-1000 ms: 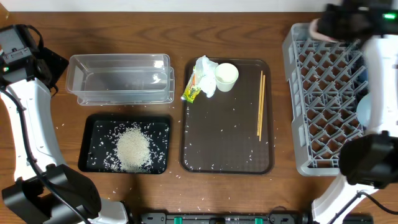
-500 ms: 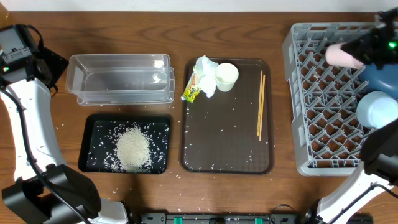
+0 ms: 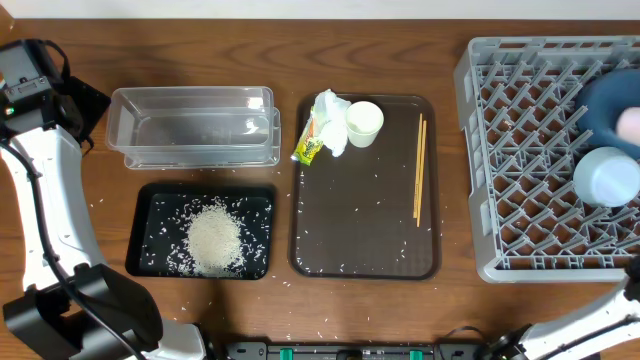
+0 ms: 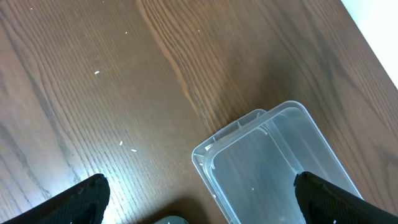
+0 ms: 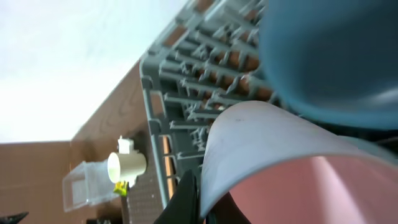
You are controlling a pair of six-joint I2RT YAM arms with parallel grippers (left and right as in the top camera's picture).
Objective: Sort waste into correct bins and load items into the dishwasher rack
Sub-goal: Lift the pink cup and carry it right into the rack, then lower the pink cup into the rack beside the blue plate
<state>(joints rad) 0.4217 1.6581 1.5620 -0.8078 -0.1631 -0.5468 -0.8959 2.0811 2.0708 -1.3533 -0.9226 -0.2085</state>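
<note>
My right gripper [image 5: 208,200] is shut on the rim of the pink cup [image 5: 292,168], held over the grey dishwasher rack [image 3: 520,160] beside the deep-blue plate [image 5: 336,56]. In the overhead view only a pink edge [image 3: 632,122] shows at the right border, next to the plate [image 3: 612,100] and the light-blue bowl [image 3: 606,177] in the rack. The white cup [image 3: 363,122], crumpled tissue [image 3: 328,108] and yellow-green wrapper [image 3: 309,146] lie on the brown tray. Rice [image 3: 213,238] lies in the black tray [image 3: 145,200]. My left gripper [image 4: 199,202] is open and empty over the clear tub's corner [image 4: 267,155].
The brown serving tray [image 3: 365,230] holds a pair of chopsticks [image 3: 419,168] and scattered grains. The clear tub [image 3: 190,125] stands behind the black tray. Loose grains dot the table. The left arm [image 3: 40,150] stands along the left edge.
My right gripper has carried the pink cup from the rack's far-left corner rightwards across the rack, almost out of the overhead view. The left arm has not moved.
</note>
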